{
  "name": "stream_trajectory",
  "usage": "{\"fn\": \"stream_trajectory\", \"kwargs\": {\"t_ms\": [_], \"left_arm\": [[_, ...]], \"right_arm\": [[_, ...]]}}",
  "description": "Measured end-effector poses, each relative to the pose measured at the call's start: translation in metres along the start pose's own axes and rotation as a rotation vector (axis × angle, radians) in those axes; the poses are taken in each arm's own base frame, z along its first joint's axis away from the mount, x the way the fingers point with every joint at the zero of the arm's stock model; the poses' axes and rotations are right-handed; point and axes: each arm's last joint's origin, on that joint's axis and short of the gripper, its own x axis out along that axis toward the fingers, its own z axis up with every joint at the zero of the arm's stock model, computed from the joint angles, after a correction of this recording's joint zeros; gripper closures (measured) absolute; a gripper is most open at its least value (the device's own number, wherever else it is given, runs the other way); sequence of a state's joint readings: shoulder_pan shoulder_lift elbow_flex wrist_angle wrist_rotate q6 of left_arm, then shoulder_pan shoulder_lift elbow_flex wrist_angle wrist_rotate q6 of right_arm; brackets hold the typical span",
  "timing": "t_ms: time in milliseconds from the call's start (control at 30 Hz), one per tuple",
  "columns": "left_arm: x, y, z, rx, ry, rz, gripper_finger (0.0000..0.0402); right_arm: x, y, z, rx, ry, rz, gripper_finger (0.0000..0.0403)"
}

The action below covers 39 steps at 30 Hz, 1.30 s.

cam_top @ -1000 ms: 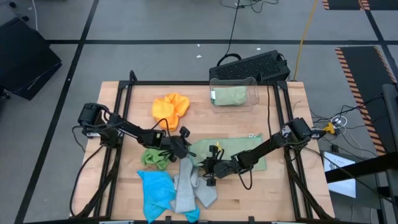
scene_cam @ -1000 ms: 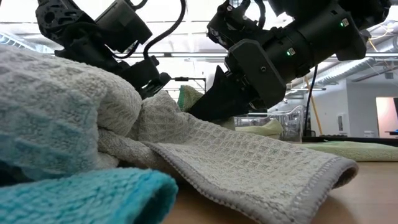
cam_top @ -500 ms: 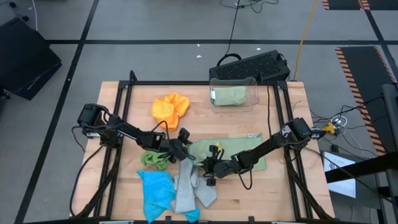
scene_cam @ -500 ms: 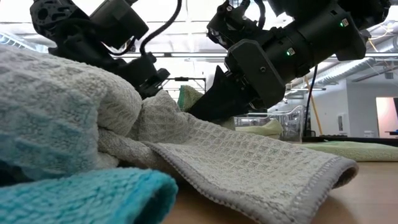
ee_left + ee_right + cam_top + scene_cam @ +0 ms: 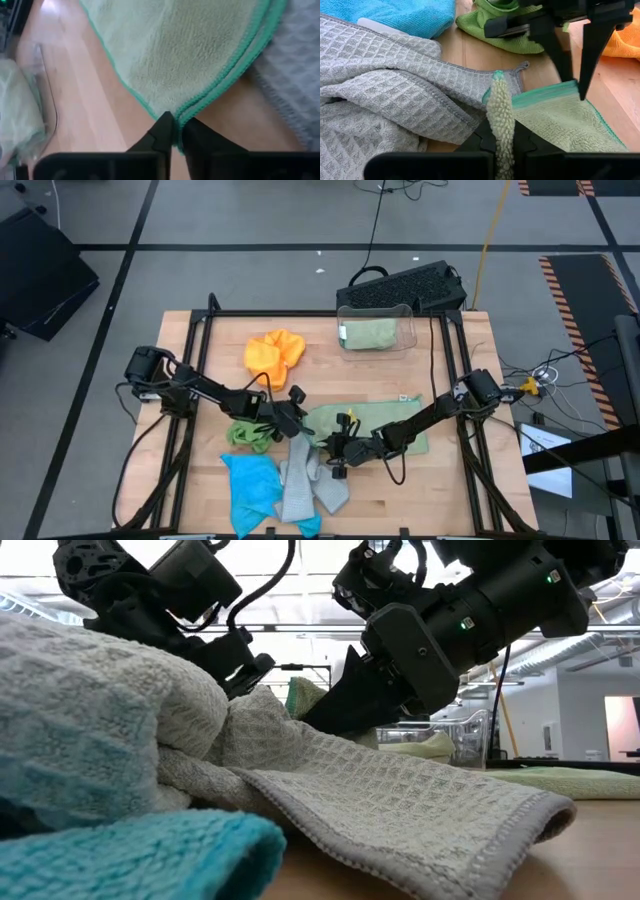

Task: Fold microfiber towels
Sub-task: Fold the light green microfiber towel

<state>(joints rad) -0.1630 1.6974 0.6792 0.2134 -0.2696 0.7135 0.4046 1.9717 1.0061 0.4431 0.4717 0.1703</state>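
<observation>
A wooden table with a black frame sat on a grey floor. At twelve o'clock on its far edge stood a clear plastic bin. Just beyond it, toward one o'clock, lay a black keyboard. At ten o'clock, off the table, stood a black case.

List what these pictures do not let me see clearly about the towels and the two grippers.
- High view: both grips on the pale green towel are too small to judge.
- Low view: grey towel hides the left gripper tips.
- Right wrist view: right gripper hides the towel edge it pinches.
- Clear bin: towel inside blurred by plastic.
</observation>
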Motion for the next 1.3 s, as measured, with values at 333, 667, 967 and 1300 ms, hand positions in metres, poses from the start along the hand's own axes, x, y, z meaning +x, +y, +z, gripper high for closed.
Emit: {"fn": "stream_trajectory", "kwargs": {"t_ms": [333,667,967,1300], "left_arm": [[-0.035,0.014,0.028,-0.19,-0.092,0.146,0.0396],[-0.099,0.072,0.066,-0.432,-0.355,0.354,0.0396],[-0.121,0.138,0.073,-0.576,-0.358,0.467,0.0398],[-0.157,0.157,0.107,-0.774,-0.536,0.456,0.0399]], "right_arm": [[-0.042,-0.017,0.041,-0.053,-0.022,-0.034,0.0397],[-0.118,-0.072,0.099,-0.129,-0.136,-0.13,0.0397],[-0.17,-0.133,0.125,-0.149,-0.248,-0.222,0.0397],[-0.204,-0.175,0.132,-0.096,-0.371,0.012,0.0397]]}}
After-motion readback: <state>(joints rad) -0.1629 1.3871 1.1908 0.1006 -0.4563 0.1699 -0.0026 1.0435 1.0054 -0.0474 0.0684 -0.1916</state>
